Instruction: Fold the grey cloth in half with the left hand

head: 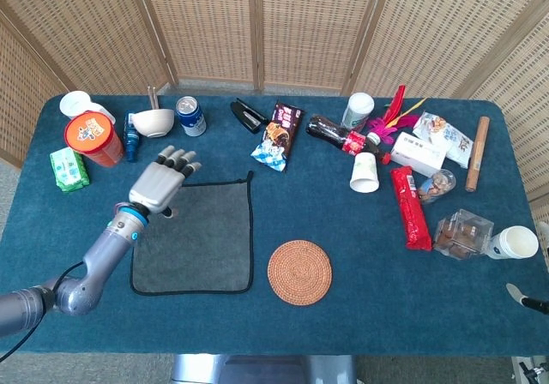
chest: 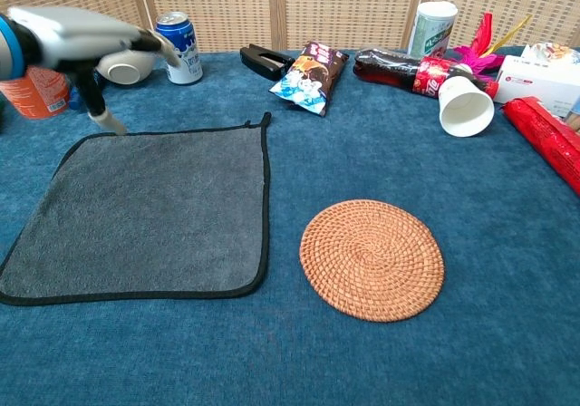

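While I look down from the head view, the grey cloth (head: pixel 193 237) is the thing I use to find everything else. It lies flat and open on the blue table (head: pixel 283 315), with a black edge all round it.

Nearest to me, just right of the cloth's near corner, sits a round woven mat (head: pixel 299 272). It does not touch the cloth.

My left hand (head: pixel 160 183) is over the far left corner of the cloth. Its fingers (head: pixel 180 161) are spread a little and point away from me, and they hold nothing. In the chest view the hand (chest: pixel 82 39) floats above the table, and the thumb points down near the cloth's far left corner (chest: pixel 91 139). I cannot tell if the thumb touches the cloth.

My right hand (head: pixel 525 297) only peeks in far to the right of the cloth, at the picture's edge. I cannot tell how its fingers are.

Past the cloth's far left corner stand an orange tub (head: pixel 92 138), a white bowl (head: pixel 153 123) and a blue can (head: pixel 190 116). A green box (head: pixel 67 169) lies well left of the cloth. Past the cloth's far right corner lies a snack bag (head: pixel 279 136). Further right of the cloth are a dark bottle (head: pixel 339 135) lying down, a tipped white cup (head: pixel 364 172) and a long red packet (head: pixel 411 207).
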